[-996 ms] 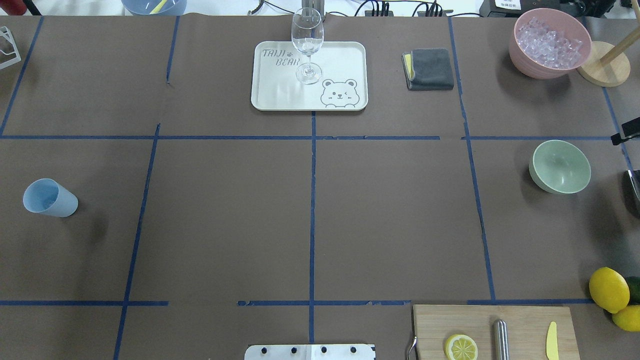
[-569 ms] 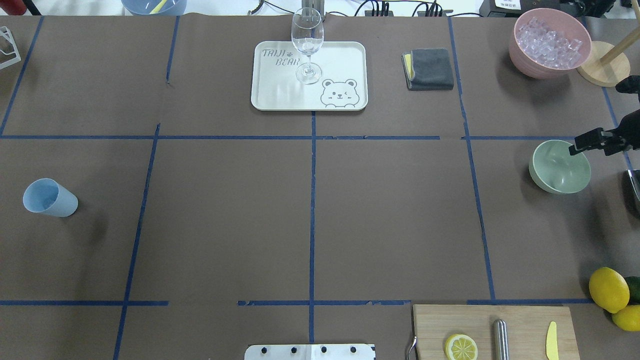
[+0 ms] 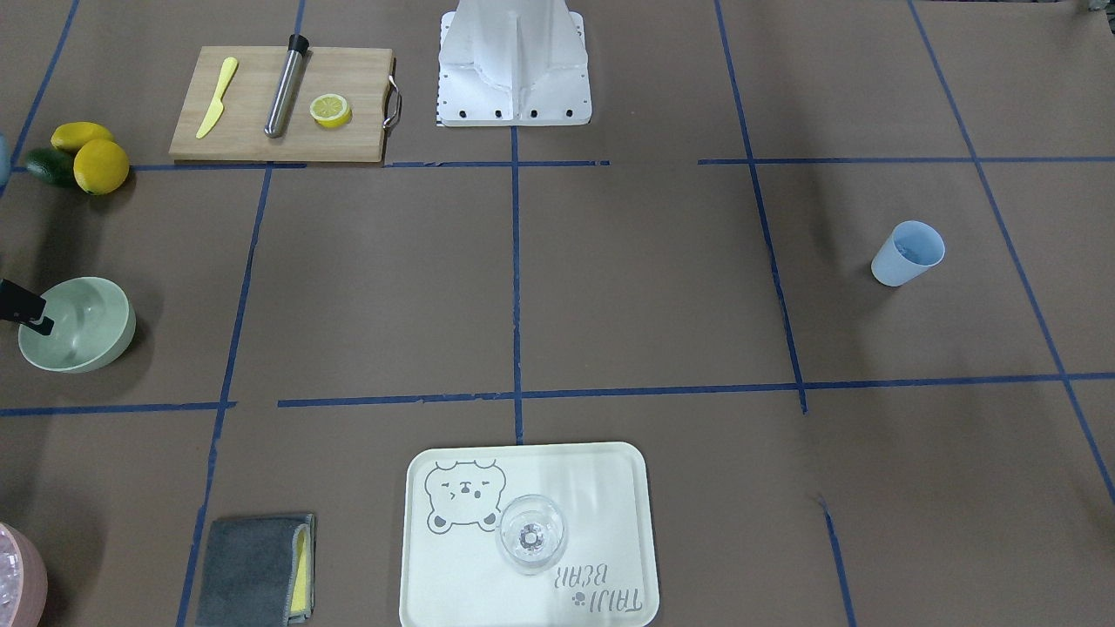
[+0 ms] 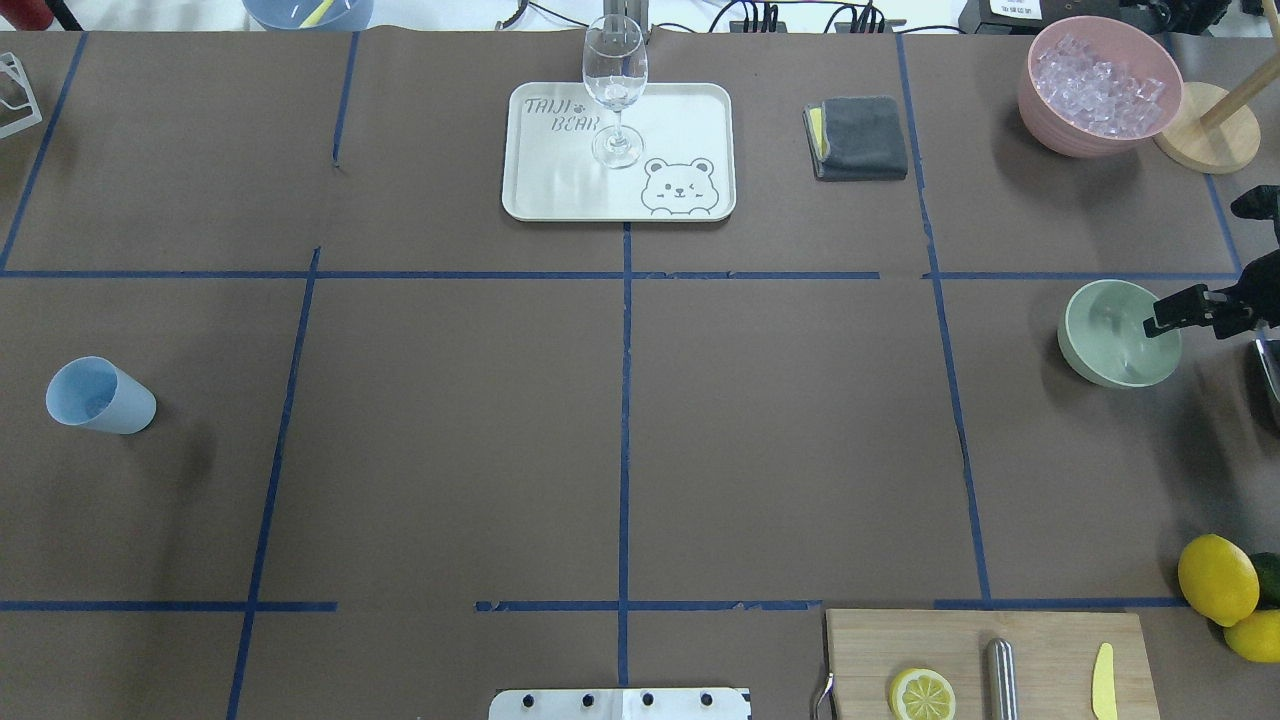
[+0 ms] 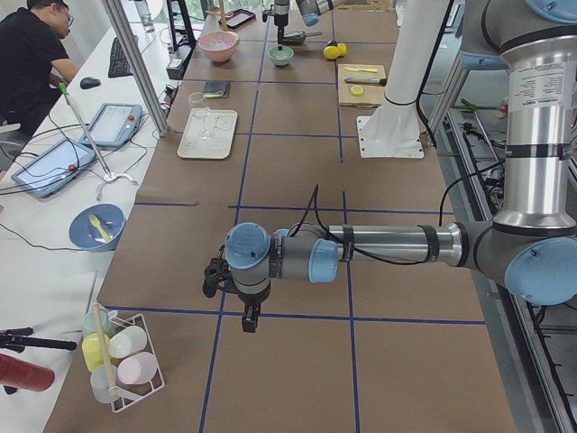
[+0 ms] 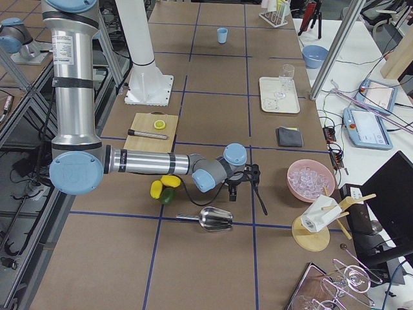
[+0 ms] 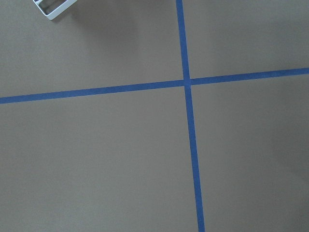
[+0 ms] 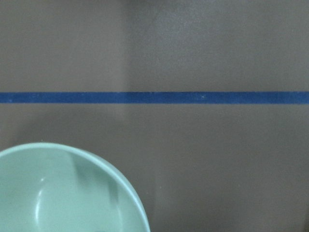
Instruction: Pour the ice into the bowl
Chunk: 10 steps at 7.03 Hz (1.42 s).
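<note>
The sage-green bowl (image 4: 1105,340) stands upright at the table's right side; it also shows in the front view (image 3: 83,326) and, lower left, in the right wrist view (image 8: 67,193). It looks empty. My right gripper (image 4: 1197,262) hangs over the bowl's right rim with its two black fingers (image 4: 1190,305) apart, holding nothing. The light blue cup (image 4: 100,396) stands far left; I cannot tell whether it holds ice. My left gripper (image 5: 245,311) hangs over bare table at the left end; I cannot tell if it is open.
A pink bowl (image 4: 1045,110) heaped with clear cubes and a wooden stand (image 4: 1205,140) stand back right. A tray (image 4: 690,110) with a wine glass and a grey cloth (image 4: 860,138) are at the back. Lemons (image 4: 1218,578), a cutting board (image 4: 1050,650) and a metal scoop (image 6: 213,219) lie near right.
My right gripper has come in from the right edge of the overhead view to the green bowl's right rim, then shifted slightly toward the robot. The cup and bowl have not moved.
</note>
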### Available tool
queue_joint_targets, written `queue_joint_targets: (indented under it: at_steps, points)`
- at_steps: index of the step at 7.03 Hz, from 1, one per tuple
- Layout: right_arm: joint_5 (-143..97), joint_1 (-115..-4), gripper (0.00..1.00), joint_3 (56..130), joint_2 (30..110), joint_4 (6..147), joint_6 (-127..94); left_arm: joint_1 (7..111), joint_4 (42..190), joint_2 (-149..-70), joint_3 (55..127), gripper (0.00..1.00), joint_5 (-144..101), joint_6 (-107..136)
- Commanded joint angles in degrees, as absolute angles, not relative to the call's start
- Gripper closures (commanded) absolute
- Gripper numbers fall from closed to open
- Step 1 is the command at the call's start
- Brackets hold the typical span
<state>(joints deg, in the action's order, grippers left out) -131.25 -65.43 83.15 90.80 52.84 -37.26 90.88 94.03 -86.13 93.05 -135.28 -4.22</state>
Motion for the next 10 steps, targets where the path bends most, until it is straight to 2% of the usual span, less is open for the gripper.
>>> queue_joint_targets:
  at_steps: [1, 2, 3, 7, 10]
  points:
    - [-131.2, -63.6, 0.36, 83.0, 91.6, 49.9, -38.0, 90.9, 94.0, -86.1, 93.1, 0.00, -135.4, -4.2]
    - [-131.2, -63.5, 0.82, 83.0, 91.5, 49.9, -37.8, 90.9, 94.0, -86.1, 93.1, 0.00, -135.3, -4.2]
    - [-131.7, -63.5, 1.00, 83.2, 91.3, 49.9, -37.7, 90.9, 94.0, -86.1, 93.1, 0.00, -135.3, -4.2]
    - [-133.8, -63.9, 1.00, 88.2, 92.3, 49.9, -37.9, 90.9, 94.5, -86.4, 95.2, 0.00, -135.3, -4.3]
    - [-135.8, -64.2, 1.00, 92.5, 91.3, 50.0, -46.1, 90.2, 108.0, -86.8, 96.5, 0.00, -135.2, 0.1]
